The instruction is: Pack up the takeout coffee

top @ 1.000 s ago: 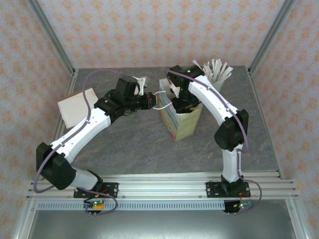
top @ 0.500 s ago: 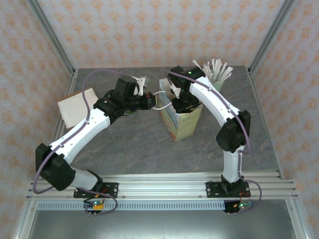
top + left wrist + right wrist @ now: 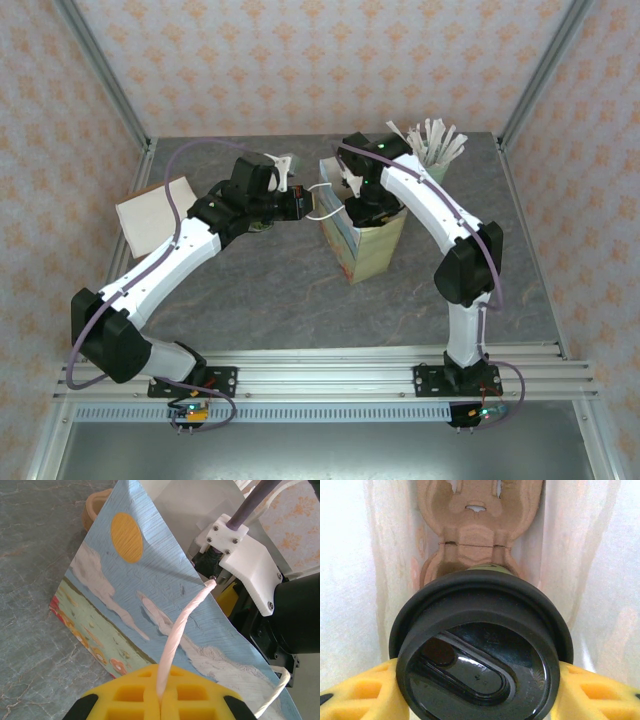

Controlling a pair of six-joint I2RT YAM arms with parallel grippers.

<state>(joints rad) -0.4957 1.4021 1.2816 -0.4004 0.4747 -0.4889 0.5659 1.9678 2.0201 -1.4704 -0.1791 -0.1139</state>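
The left gripper point(image 3: 300, 203) is reaching in from the left with its yellow pads point(image 3: 125, 695) pressed together, pinching the white twisted handle point(image 3: 180, 630) of a paper bag point(image 3: 365, 245). The bag is standing upright near the middle of the grey marbled table point(image 3: 250, 290). The side facing the left wrist camera is showing a blue sky, an orange sun and white clouds.

The right gripper point(image 3: 362, 205) is dipping down into the bag's open mouth. In the right wrist view, its fingers point(image 3: 360, 690) are sitting on either side of the takeout coffee point(image 3: 480, 650), gripping it by the round black lid. The coffee is hanging inside the bag, between the pale paper walls. Below it, a brown moulded cardboard cup carrier point(image 3: 477, 520) is lying at the bottom. I cannot tell whether the cup's base is touching the carrier, because the lid is covering it.

Behind the right arm, white wrapped sticks point(image 3: 432, 140) are fanning upward. A flat cream sheet point(image 3: 152, 212) is lying at the table's left edge.
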